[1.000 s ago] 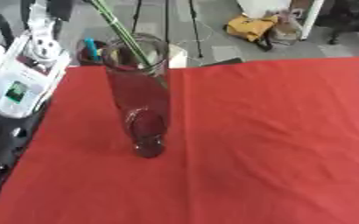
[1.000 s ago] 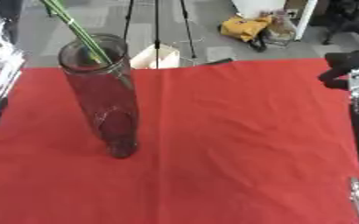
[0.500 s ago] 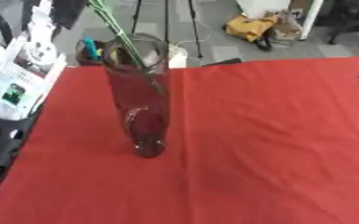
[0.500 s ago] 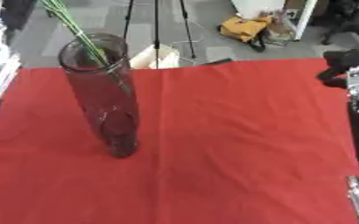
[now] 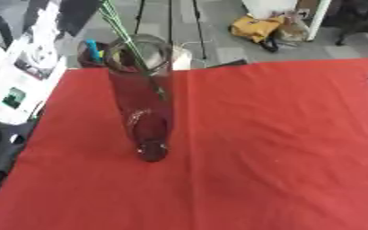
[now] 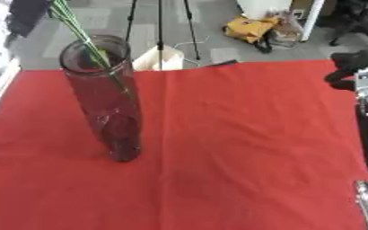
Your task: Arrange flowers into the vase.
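A tall clear glass vase (image 5: 146,105) stands upright on the red tablecloth (image 5: 265,143), left of the middle. Thin green flower stems (image 5: 123,33) sit in it, lean to the upper left and run out past the top edge, so the blooms are hidden. At the right edge my right arm rises from the lower corner and ends in the black right hand (image 6: 349,74), over the cloth's far right side and well apart from the vase. Its shape is too dark to read. My left hand shows as a dark shape at the top edge, by the stems.
My white left arm reaches in by the cloth's left edge with dark gear below it. A dark cup holding a blue thing (image 5: 93,50) stands behind the vase. On the floor beyond are tripod legs (image 5: 195,27) and a yellow bag (image 5: 254,28).
The tops of the green stems have shifted slightly to the right. The vase and the right arm stand where they were.
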{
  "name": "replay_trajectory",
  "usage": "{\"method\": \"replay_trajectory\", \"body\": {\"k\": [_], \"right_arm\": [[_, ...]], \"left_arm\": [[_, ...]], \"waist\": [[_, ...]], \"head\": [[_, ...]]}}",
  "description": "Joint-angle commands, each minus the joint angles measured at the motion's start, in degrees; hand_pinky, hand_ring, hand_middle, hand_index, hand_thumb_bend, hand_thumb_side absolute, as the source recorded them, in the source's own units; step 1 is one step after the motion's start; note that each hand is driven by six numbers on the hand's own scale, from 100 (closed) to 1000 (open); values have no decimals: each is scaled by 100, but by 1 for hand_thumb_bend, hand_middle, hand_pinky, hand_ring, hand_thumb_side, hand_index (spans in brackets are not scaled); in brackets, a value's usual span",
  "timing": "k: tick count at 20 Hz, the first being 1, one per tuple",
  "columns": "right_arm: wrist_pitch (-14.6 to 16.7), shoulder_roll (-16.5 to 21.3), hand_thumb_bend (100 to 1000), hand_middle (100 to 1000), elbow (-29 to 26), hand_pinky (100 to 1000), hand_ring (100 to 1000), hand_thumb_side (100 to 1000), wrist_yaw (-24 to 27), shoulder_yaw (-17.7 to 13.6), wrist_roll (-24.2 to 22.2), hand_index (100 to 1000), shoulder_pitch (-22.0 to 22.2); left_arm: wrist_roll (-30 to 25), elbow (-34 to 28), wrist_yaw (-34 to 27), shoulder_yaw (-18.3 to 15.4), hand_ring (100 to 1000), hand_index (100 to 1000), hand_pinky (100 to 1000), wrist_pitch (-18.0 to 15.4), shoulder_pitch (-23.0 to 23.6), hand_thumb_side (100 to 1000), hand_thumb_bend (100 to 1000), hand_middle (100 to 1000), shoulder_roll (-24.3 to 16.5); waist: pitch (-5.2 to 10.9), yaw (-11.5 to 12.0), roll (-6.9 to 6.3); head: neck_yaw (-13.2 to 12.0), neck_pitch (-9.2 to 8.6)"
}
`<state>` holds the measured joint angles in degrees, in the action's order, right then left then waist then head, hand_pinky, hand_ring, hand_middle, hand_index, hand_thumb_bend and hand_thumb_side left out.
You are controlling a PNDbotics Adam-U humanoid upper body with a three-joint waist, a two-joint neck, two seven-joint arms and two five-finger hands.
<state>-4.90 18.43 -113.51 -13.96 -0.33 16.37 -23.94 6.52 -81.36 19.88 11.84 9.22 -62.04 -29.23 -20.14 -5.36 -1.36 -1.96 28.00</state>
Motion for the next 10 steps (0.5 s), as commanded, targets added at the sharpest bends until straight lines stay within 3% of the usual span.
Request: {"method": "replay_trajectory", "body": {"k": [1,10], "right_arm": [[1,59,100,498,-108,677,802,1000,45,-46,23,726,-37],[-7,62,100,497,-108,677,802,1000,52,-54,45,726,-21]], "left_arm": [[-252,-46,171,22,523,493,472,-16,-89,980,100,538,-190],[-1002,-78,552,33,593,608,544,-76,-48,1000,100,603,-287]], "waist": [[167,2,1],[178,22,3]], "head": [[13,-8],[33,10]]}}
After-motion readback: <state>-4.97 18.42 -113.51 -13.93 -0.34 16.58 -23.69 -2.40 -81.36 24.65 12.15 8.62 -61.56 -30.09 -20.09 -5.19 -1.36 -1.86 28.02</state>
